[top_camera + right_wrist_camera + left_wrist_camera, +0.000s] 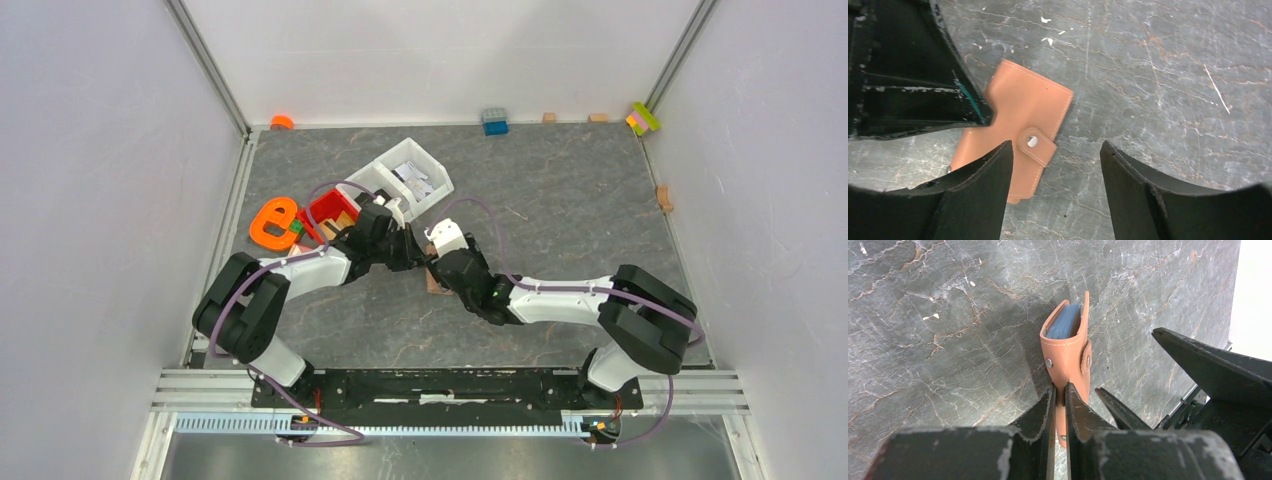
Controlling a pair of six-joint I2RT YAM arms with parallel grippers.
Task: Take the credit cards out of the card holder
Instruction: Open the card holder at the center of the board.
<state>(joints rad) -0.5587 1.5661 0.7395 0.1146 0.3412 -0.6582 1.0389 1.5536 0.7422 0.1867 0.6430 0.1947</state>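
Observation:
The tan-brown card holder [1065, 347] lies mid-table, partly hidden under the grippers in the top view [436, 283]. A pale blue-grey credit card [1064, 322] shows in its open end; the orange-yellow card is hidden. My left gripper [1059, 390] is shut on the near edge of the card holder, a thin strip of leather between its fingers. My right gripper [1055, 147] is open just above the card holder [1023, 107], whose closing tab [1038, 146] lies between its fingers. The grippers meet at the table's middle: left [415, 250], right [438, 263].
A red bin [330, 212], an orange object [272, 222] and a white tray with packets [405, 180] stand behind the left arm. A blue block [494, 121], coloured blocks [643, 118] and small wooden blocks [664, 198] lie along the far and right edges.

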